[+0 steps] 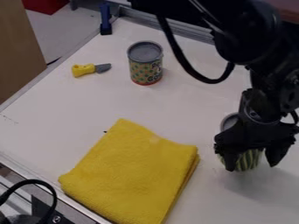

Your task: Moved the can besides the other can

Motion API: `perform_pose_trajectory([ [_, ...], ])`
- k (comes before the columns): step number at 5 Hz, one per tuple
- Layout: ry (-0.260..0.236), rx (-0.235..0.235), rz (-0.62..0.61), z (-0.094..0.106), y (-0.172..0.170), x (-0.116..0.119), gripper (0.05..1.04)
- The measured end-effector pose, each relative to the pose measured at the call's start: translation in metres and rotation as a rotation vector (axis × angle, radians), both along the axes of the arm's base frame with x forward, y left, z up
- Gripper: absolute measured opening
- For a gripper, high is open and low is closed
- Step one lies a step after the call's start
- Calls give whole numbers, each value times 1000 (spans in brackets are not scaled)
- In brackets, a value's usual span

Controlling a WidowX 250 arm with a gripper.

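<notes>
Camera view | metal rail [169,26] edged worktop [187,103]; room lay between yellow cloth [131,175] and far can [146,68] | near can [249,161]: grey-topped, green-striped | jaws stood apart around it

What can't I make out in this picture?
All in the camera view:
- Nearer can: middle hidden behind the black end effector; I can't tell if it's gripped.
- Arm: cut off by the top edge.
- Red object: cut off by the top edge.
- Farther can: label details too small.
</notes>
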State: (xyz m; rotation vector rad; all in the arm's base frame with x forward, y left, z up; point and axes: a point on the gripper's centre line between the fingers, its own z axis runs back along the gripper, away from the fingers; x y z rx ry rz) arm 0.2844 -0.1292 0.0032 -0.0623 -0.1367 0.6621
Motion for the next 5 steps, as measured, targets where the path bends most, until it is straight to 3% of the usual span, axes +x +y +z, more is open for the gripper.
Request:
perform_pose_trajectory([
  [3, -52, -15, 341, -1, 56, 27, 998],
  [4, -34, -47, 438, -1, 74, 29, 998],
  [5, -32, -48, 499, -2, 92, 31, 998],
])
